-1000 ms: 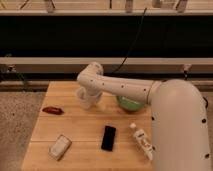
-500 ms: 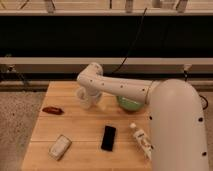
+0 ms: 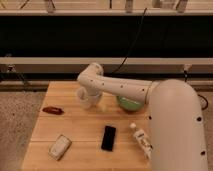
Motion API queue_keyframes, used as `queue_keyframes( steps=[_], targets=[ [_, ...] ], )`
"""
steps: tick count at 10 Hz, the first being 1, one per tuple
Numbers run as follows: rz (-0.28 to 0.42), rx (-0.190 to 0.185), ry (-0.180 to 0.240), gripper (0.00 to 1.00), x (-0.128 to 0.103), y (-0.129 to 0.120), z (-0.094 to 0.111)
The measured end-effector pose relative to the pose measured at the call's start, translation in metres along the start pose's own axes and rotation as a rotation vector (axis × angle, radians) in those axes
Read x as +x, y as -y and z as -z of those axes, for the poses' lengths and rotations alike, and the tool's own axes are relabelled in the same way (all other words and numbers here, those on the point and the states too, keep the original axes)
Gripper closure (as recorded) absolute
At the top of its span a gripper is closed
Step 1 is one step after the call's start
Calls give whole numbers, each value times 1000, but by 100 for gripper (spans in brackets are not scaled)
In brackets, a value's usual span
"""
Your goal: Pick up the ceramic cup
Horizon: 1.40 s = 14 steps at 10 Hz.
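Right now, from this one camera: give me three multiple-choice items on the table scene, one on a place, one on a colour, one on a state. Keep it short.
1. Where is the gripper?
A. at the ceramic cup, far side of the table
B. over the black phone
C. off the table

2. What colour is the bowl partly hidden behind the arm?
A. blue
B. green
C. red

3. How does the white bottle lie?
A. upright
B. on its side
C. inside the bowl

Answers: 1 A, the arm's end meets the cup. 2 B, its visible rim is green. 3 B, it lies flat on the wood.
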Motion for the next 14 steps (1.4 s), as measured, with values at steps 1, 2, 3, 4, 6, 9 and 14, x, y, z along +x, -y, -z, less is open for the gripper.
queue_keyframes(
  steps=[1,2,3,4,6,9,14],
  targets=[
    [2,-2,1,20,0,0,-1],
    [3,-4,4,20,0,0,-1],
    [5,-6,5,20,0,0,-2],
    [6,-9,9,20,0,-1,-3],
    [9,-12,11,20,1,-1,-4],
    [14,-17,16,20,0,-2,-6],
    [21,-19,20,59,1,-2,-8]
  ],
)
